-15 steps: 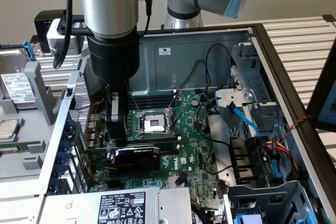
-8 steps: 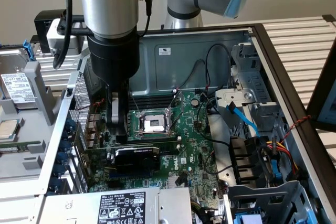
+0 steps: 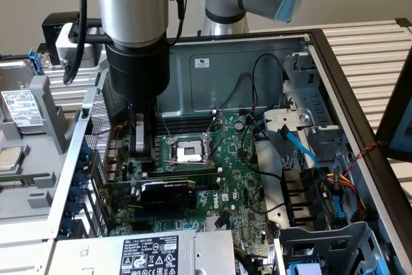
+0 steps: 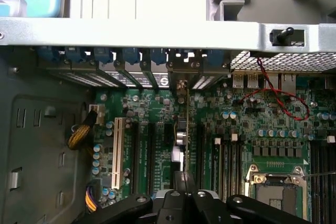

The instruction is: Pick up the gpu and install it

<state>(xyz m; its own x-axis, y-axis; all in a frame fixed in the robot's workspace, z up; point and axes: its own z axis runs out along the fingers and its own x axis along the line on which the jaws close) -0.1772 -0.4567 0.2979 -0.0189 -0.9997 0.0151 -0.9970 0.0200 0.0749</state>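
Gripping the gpu (image 3: 166, 194) upright over the motherboard (image 3: 238, 185) inside the open computer case (image 3: 257, 62).
The pincer (image 4: 186, 182) is closed tight on the card's top edge; in the exterior view the gpu stands on edge at lower centre-left, its black fan shroud facing forward, just below the CPU socket (image 3: 188, 152) and beside the rear slot brackets (image 3: 80, 185).
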